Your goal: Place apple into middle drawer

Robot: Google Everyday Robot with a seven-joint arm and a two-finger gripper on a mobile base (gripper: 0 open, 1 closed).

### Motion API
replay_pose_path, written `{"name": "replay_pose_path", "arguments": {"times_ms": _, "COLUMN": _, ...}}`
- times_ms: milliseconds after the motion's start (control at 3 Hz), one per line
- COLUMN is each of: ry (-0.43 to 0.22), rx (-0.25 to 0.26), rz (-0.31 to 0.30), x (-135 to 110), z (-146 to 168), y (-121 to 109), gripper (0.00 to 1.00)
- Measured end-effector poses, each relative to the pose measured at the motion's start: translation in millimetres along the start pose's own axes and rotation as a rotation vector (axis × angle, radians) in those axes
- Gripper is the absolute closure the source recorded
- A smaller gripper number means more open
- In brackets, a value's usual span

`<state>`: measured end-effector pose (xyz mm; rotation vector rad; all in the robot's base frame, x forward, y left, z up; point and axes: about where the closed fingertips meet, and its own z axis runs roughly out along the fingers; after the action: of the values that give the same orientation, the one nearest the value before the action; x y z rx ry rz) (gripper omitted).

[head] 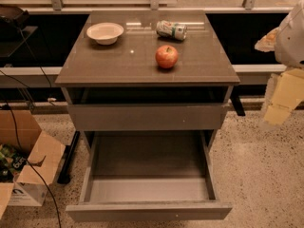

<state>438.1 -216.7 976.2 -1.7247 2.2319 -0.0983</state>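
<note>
So the apple (166, 56) is sitting upright on the glossy cabinet top (118, 65), a bit right of centre and toward the near edge, with nothing touching it. Further back there's a white bowl (105, 32) on the left and a green-and-white can (171, 30) lying on its side, just behind the apple. Below, the middle drawer (147, 189) is pulled way out toward us, pale grey inside, nothing in it. The drawer (145, 117) above it is pushed in. The gripper (282, 96) is off at the far right edge, beside the cabinet and well apart from the apple; honestly can't tell if it's open or closed. A cardboard box (28, 160) sits on the floor, left.
</note>
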Motion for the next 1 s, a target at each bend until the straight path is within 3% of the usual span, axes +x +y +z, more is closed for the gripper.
{"name": "replay_pose_path", "arguments": {"times_ms": 333, "ry": 0.0, "rx": 0.0, "rz": 0.0, "x": 0, "z": 0, "y": 0, "gripper": 0.0}}
{"name": "replay_pose_path", "arguments": {"times_ms": 1000, "ry": -0.117, "rx": -0.001, "rz": -0.022, "x": -25, "z": 21, "y": -21, "gripper": 0.0}}
